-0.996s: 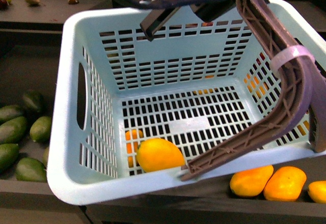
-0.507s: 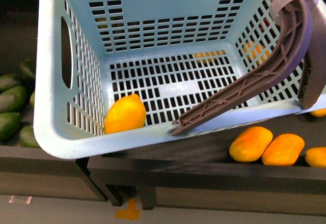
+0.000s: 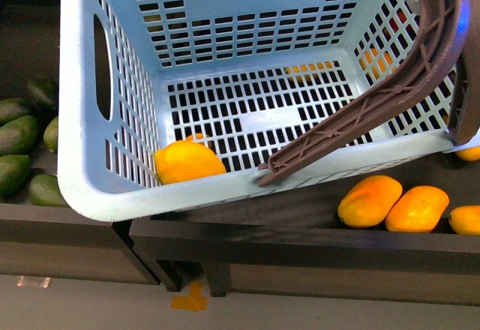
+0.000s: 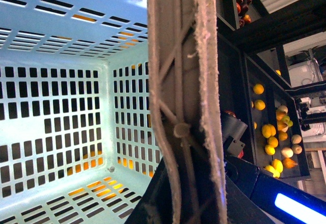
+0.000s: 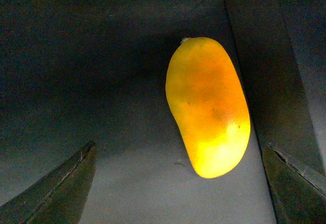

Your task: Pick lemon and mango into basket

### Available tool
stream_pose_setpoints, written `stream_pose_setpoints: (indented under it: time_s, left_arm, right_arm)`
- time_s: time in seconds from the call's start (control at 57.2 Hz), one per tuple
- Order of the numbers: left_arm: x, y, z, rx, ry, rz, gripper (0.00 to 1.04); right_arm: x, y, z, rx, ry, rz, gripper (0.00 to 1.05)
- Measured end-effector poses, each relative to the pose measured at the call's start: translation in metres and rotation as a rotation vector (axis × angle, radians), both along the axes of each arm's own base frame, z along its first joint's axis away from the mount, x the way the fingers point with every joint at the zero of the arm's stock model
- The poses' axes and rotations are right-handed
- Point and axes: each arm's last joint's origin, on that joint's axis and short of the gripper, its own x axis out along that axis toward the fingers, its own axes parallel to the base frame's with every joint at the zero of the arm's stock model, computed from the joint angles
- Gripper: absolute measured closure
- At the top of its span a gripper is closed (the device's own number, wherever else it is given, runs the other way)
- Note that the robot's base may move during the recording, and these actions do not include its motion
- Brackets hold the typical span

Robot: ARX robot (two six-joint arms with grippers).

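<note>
The light turquoise basket (image 3: 82,120) hangs over the dark shelf and fills most of the front view. One yellow lemon (image 3: 187,161) lies inside it in the near left corner. The brown-grey handle (image 3: 390,97) crosses the basket's right side. In the left wrist view my left gripper (image 4: 186,201) is shut on that handle (image 4: 178,81). My right gripper (image 5: 178,193) is open above the shelf, with a yellow-orange mango (image 5: 209,107) lying between and just past its fingers (image 5: 66,183). The right gripper does not show in the front view.
Three more mangoes (image 3: 369,201) lie on the shelf under the basket's near right side. Green avocados (image 3: 19,135) lie on the left. The shelf's front edge (image 3: 300,240) runs below them. A further shelf of yellow and orange fruit (image 4: 270,132) shows in the left wrist view.
The basket has shifted up and left in the front view and looms larger. The lemon has rolled to the near left corner. The dark arm above the basket's far wall has left the view.
</note>
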Motion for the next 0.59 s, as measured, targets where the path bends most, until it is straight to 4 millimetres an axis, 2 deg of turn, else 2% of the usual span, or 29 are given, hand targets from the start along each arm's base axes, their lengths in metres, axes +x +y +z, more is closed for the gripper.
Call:
stream_pose_setpoints:
  time_s: [0.262,0.594]
  left_arm:
    - [0.0,0.0,0.0,0.0,0.0,-0.001,1.0]
    - [0.0,0.0,0.0,0.0,0.0,-0.002,1.0]
  right_arm:
    - [0.028,-0.012,-0.023,0.011,0.033,-0.018,0.09]
    - [0.058,-0.02,-0.037,0.021,0.041,-0.044,0.09]
